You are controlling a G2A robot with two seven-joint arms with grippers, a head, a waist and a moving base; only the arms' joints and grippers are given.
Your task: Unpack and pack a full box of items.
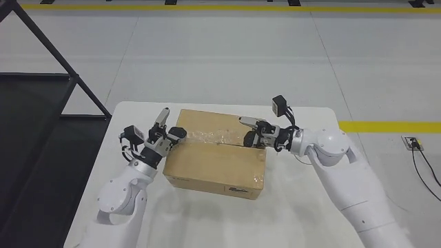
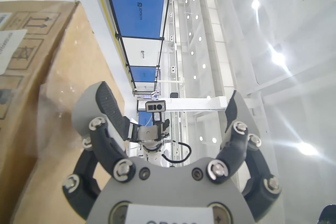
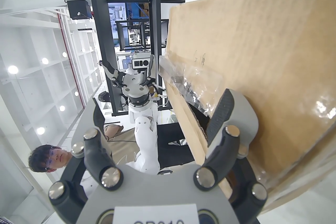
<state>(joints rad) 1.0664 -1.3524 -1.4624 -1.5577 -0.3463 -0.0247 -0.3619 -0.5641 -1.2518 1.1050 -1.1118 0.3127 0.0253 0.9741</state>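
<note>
Left gripper (image 2: 170, 93) and right gripper (image 3: 161, 104) both spread wide (empty) at the box (image 1: 217, 158) ends

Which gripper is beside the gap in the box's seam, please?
The right gripper, one finger by the gap; the left gripper is at the opposite end.

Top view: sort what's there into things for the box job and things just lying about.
For the job:
cardboard box; clear tape along its top seam; left tool and right tool, both open, one at each end of the box.

Just around:
white table; black frame; yellow floor line; floor socket.
</note>
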